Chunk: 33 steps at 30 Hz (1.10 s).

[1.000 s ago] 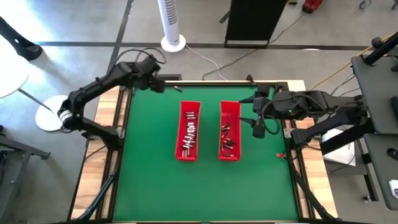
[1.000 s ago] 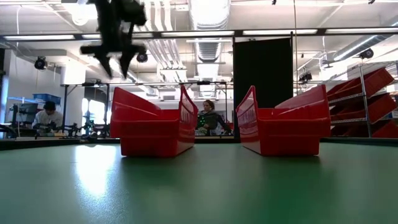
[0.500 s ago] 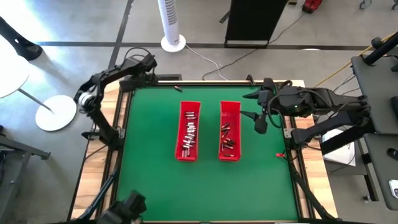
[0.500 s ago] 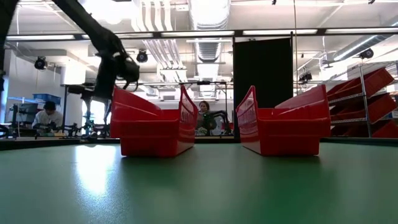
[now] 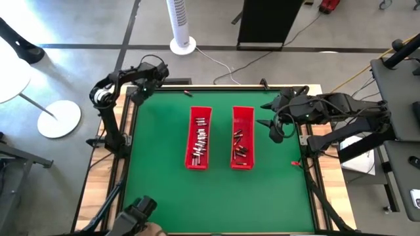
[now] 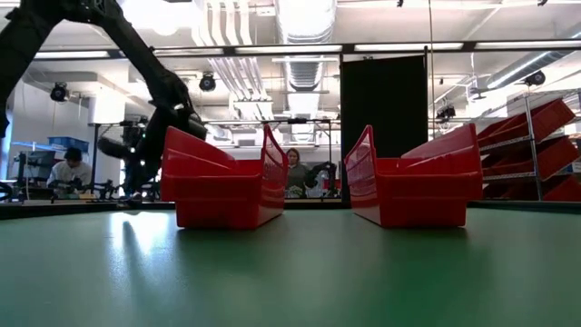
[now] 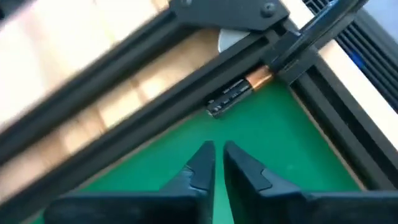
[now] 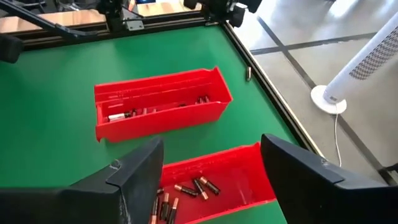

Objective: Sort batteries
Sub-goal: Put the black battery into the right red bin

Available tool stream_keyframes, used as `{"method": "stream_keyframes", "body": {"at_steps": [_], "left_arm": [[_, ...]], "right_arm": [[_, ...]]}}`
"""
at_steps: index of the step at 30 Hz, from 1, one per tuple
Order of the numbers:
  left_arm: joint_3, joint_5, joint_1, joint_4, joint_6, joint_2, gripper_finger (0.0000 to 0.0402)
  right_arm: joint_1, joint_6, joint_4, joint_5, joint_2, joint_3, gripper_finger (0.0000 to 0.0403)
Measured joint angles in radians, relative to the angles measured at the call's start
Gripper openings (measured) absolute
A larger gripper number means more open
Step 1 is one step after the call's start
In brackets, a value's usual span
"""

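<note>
— So where do the batteries (image 5: 199,139) stand?

— Most lie in the two red trays in the middle of the green surface (image 5: 157,170). The left tray (image 5: 199,138) holds the silvery-grey ones in a long scatter; the right tray (image 5: 242,138) holds darker ones with coppery ends, bunched toward its near half. Two stray batteries lie outside both trays: one, dark with a copper end, right against the black frame rail (image 7: 155,106) at the far left corner of the surface, the other by the far rail beyond the left tray.

— And the hands?

— The left hand (image 7: 216,163) hangs over that corner, just short of the stray battery there, its two fingers pinched nearly together with nothing between them. The right hand (image 8: 211,168) hovers beside the right tray's outer wall, fingers spread wide and empty, looking down on both trays.

— What could go wrong from here?

— Judging by the layout, the stray battery in the corner is the awkward one. It sits tight to the rail, so a finger has little room on that side. With the left hand clenched, it would have to spread before descending, or it would only nudge the battery along the rail or further into the corner. A round cell can also roll when touched on one side.

— Anything about the trays?

— They are light-looking and stand near each other. A hand dipping into one could catch a wall and shift it, mixing up the sort. People sit in the room well beyond the surface, clear of the arms.
</note>
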Motion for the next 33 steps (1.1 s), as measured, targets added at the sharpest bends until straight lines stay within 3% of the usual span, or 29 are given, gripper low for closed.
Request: {"method": "stream_keyframes", "body": {"at_steps": [4,19,33], "left_arm": [[-0.046,0.002,0.008,0.121,-0.031,0.002,0.0013],[-0.054,-0.089,0.044,0.123,-0.146,0.009,0.0],[-0.042,-0.071,0.054,0.112,-0.205,0.036,0.0]], "right_arm": [[0.0,0.003,0.001,0.0,0.0,0.0,0.025],[-0.003,0.015,0.001,0.055,0.001,0.0,0.0249],[-0.003,0.064,-0.02,0.069,0.001,-0.001,0.0238]]}}
